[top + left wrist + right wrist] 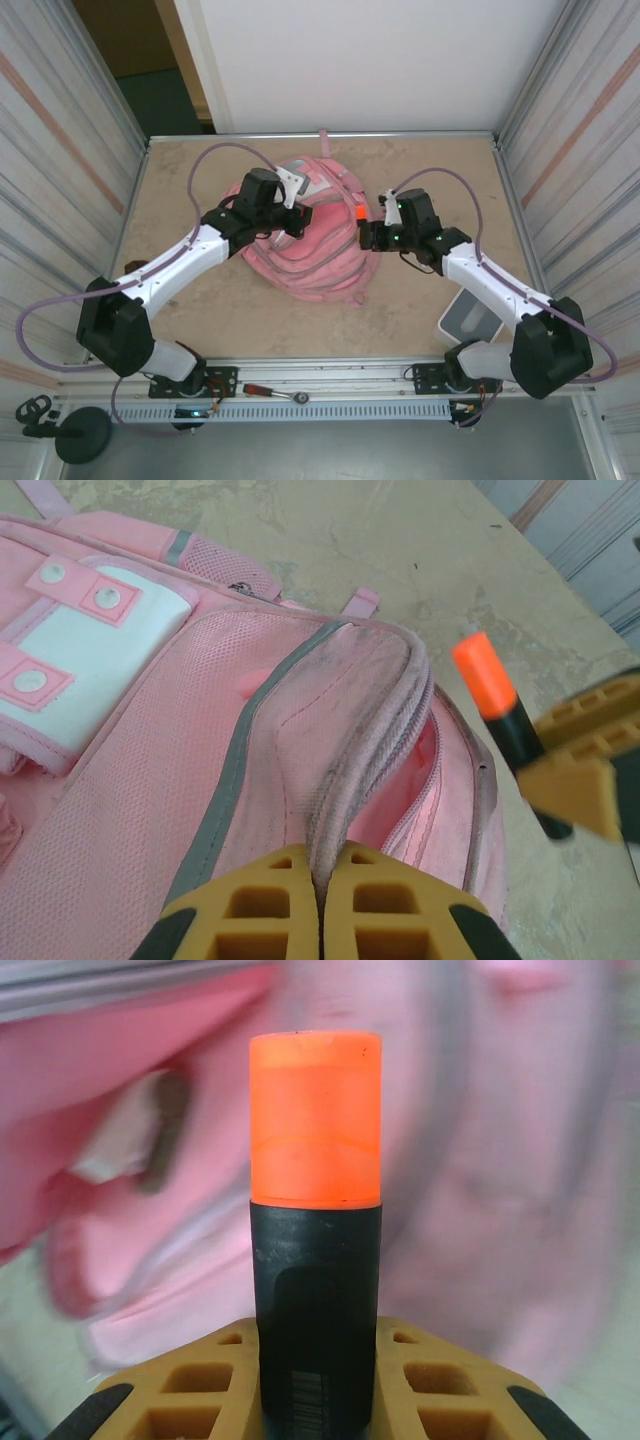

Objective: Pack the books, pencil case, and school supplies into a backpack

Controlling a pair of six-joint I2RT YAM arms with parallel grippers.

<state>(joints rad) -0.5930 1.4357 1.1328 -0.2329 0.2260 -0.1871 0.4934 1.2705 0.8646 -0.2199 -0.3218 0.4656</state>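
A large soft pink fabric backpack (310, 255) with a white-trimmed front pocket lies in the middle of the mottled beige surface (200, 310), front panel facing up. The left arm (190, 255) reaches over the backpack from the left. In the left wrist view its jaws are pressed together on the raised, grey-smudged fabric rim beside the open zip, and the pink lining of the backpack (200, 730) shows through the gap to the right of that rim. The right arm (480, 275) comes in from the right, its jaws clamped on the black barrel of a short marker with a bright orange cap (315, 1160). The marker (495, 695) is held off the surface, cap end away from the jaws, just beside the backpack's open mouth and not touching it. From above, the orange cap (359, 212) sits at the right edge of the backpack.
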